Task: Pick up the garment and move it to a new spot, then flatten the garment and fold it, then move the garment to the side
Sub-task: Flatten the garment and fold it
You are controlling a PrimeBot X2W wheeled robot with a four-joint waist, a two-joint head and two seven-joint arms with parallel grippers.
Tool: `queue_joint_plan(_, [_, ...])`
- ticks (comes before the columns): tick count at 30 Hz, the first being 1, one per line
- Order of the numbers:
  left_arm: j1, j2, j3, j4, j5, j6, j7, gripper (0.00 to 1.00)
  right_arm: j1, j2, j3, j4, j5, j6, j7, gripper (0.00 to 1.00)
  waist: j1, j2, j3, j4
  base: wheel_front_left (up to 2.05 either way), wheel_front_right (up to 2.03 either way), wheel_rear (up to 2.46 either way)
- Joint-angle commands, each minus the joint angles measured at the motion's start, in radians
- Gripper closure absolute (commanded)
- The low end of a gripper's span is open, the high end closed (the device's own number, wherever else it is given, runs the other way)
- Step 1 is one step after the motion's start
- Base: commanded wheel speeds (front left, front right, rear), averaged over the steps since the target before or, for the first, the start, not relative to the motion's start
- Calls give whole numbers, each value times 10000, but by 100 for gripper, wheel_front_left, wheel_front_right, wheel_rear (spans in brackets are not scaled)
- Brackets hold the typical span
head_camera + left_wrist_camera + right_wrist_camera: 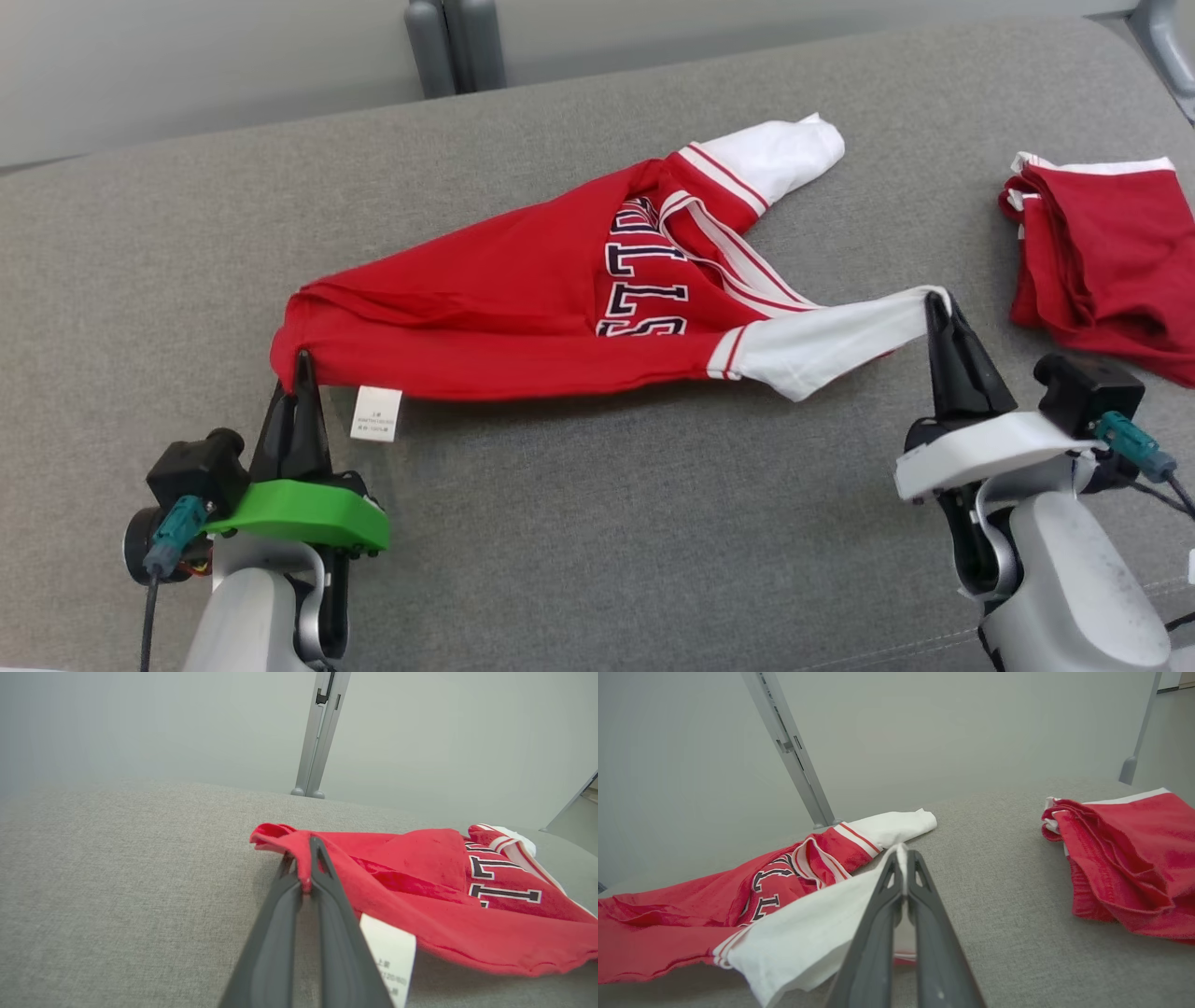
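Note:
A red garment (523,299) with white sleeves and dark lettering lies stretched across the grey cushion. My left gripper (301,362) is shut on its red hem corner, near a white care label (376,413). In the left wrist view the left gripper (306,858) pinches red cloth (420,896) between its fingers. My right gripper (936,303) is shut on the end of the near white sleeve (840,341). The right wrist view shows the right gripper (902,855) clamping that sleeve (803,938). The other white sleeve (780,154) rests at the back.
A second red garment (1106,261), folded with white trim, lies at the right on the grey cushion (597,523). It appears also in the right wrist view as a red pile (1125,858). A grey metal post (448,42) stands behind the cushion's back edge.

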Motion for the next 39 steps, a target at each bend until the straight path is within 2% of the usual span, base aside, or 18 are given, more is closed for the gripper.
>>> queue_joint_plan(1, [-30, 42, 164, -112, 142, -93, 0, 100, -220, -139, -62, -175, 188, -15, 0, 100, 0, 0, -854, 154, 0, 0, 0])
queue_joint_plan(3, [-215, 94, 411, -102, 249, -222, -2, 100, -534, -336, -1, -447, 281, -15, 0, 100, 0, 0, -1155, 141, 0, 0, 0])
queue_joint_plan(10, [-1564, 1104, 585, -278, 777, -547, 0, 100, -2113, -1087, 109, -1452, 734, -16, -2, 100, 0, 0, -1793, 139, 0, 0, 0])
queue_joint_plan(16, [-3158, 1861, 368, -444, 1059, -674, 740, 100, -3760, -1755, 189, -1776, 892, -16, 0, 100, 0, 0, -1740, 278, 0, 0, 0])
queue_joint_plan(21, [-4565, 2220, 385, -497, 1139, -478, 1613, 100, -5450, -2150, 284, -1150, 908, -18, 131, 100, 0, 0, -744, 359, 0, 0, 0])
queue_joint_plan(27, [-6712, 2030, -8, 305, 1385, -336, 2029, 100, -7831, -2361, 314, 487, 361, -18, 93, 100, 0, 0, 1169, 639, 0, 0, 0])
queue_joint_plan(33, [-9308, 1955, -322, 1970, 1917, 28, 1196, 100, -10423, -2556, -85, 2108, -936, -18, -13, 100, 0, 0, 2707, 892, 0, 0, 0])
queue_joint_plan(39, [-11126, 1949, -361, 3271, 2178, 307, 172, 100, -11912, -2715, -971, 1987, -2348, -29, -8, 100, 0, 0, 3212, 1043, 0, 0, 0])
